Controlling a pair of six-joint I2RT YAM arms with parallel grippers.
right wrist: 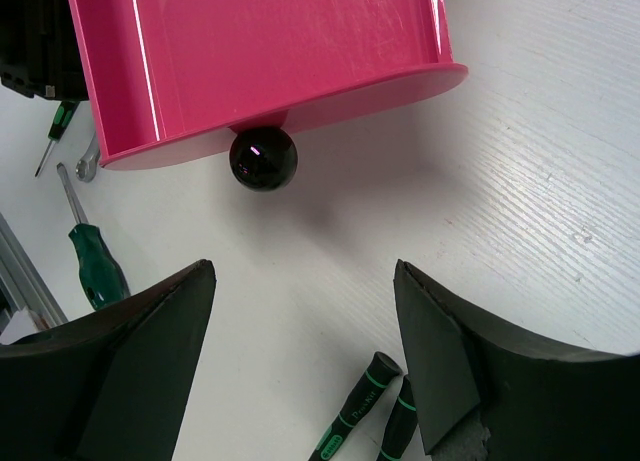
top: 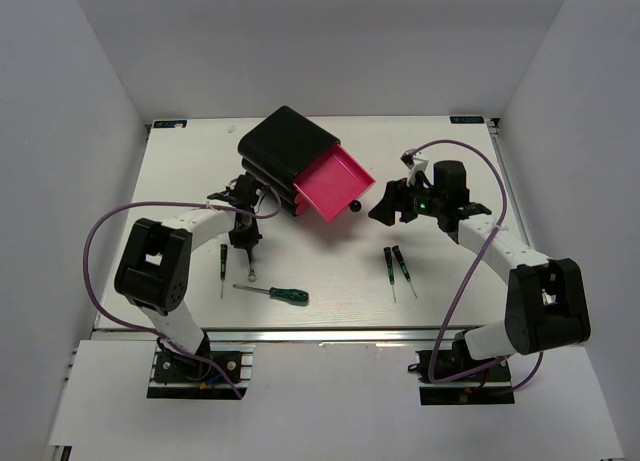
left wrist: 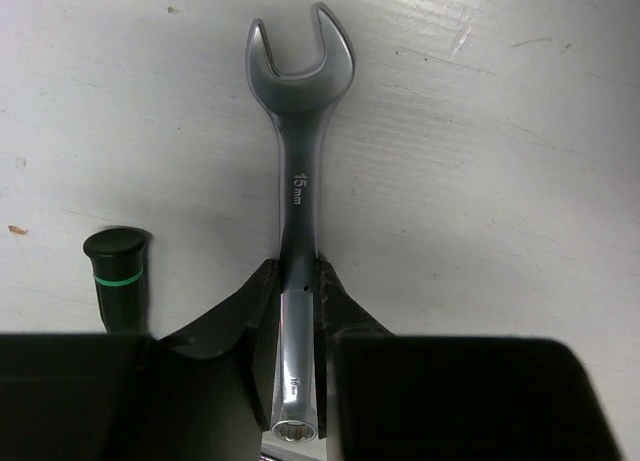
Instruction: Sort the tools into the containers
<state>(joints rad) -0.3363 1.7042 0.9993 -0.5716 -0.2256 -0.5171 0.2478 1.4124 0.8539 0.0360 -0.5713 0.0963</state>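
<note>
Wrench [left wrist: 300, 181] tight between left jaws, right jaws wide

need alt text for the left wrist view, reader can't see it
The left end effector has its fingers tight against both sides of a silver wrench lying on the white table, its open end away from the camera. A black screwdriver handle with a green ring shows at lower left.
</note>
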